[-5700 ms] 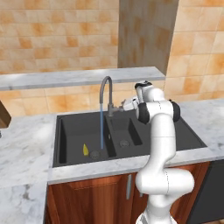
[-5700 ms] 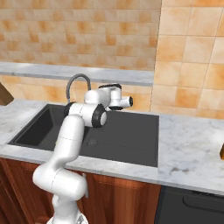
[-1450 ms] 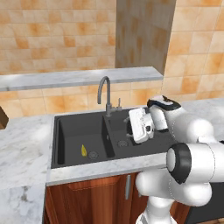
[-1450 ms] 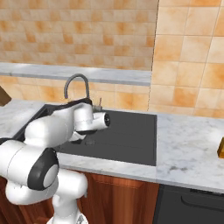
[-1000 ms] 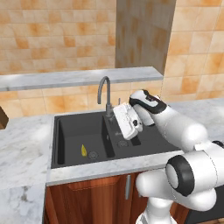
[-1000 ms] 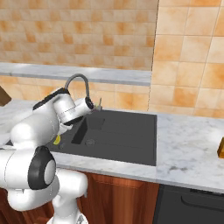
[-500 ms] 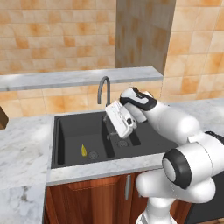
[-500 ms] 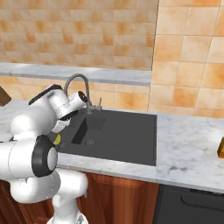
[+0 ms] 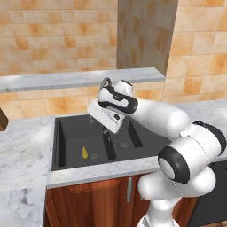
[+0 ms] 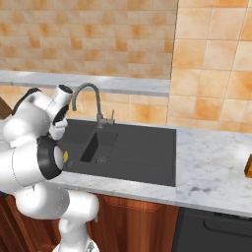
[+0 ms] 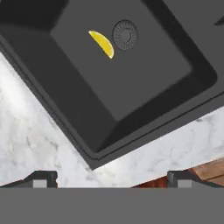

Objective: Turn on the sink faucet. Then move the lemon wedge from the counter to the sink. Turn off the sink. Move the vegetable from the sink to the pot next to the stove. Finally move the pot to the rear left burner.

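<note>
The lemon wedge [image 9: 84,152] lies on the floor of the left basin of the black sink [image 9: 68,133], just beside the round drain [image 9: 94,156]. The hand view looks straight down on the lemon wedge [image 11: 102,43] and the drain [image 11: 125,36]. My gripper [image 9: 102,119] hangs open and empty above the sink, near the divider and well above the wedge. Its fingertips [image 11: 43,177] stand wide apart. The dark gooseneck faucet [image 10: 88,98] stands behind the sink [image 10: 138,147], with no water running. My arm partly hides the lemon wedge [image 10: 64,156].
A marble ledge [image 9: 66,79] runs along the tiled wall behind the faucet. A small brown object [image 10: 248,166] sits on the counter at the far right. A dark appliance front [image 10: 216,226] shows at the lower right.
My arm has swung left from the right basin to above the left one, and the hand has turned to face down. The lemon wedge has stayed put.
</note>
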### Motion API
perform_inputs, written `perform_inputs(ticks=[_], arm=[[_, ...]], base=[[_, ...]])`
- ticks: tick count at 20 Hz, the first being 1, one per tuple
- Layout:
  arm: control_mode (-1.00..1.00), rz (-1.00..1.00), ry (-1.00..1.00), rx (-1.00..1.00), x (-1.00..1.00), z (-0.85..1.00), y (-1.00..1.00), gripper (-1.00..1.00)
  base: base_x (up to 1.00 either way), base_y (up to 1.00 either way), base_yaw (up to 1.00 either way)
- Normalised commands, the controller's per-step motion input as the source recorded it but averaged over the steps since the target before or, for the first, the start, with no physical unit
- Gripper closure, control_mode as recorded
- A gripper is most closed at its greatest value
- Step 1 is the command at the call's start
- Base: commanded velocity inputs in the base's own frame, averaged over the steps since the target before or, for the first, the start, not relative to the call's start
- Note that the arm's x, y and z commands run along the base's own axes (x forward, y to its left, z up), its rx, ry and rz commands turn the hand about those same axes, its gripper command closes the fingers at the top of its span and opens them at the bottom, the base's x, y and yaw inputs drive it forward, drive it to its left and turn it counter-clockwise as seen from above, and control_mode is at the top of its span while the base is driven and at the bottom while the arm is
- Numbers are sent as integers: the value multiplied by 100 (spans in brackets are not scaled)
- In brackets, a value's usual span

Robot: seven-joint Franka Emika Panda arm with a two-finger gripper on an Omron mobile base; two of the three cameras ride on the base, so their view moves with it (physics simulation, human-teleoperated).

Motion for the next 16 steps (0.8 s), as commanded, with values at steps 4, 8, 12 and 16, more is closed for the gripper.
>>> perform_inputs(ticks=[4,8,12,16], arm=[[-100,31,-35,-34,-7,19,28,-100],[-100,32,-35,-27,-1,8,6,-100],[-100,34,-28,-22,0,1,0,-100],[-100,35,-22,-23,0,-3,0,-100]], base=[[0,0,0],[0,0,0],[0,0,0],[0,0,0]])
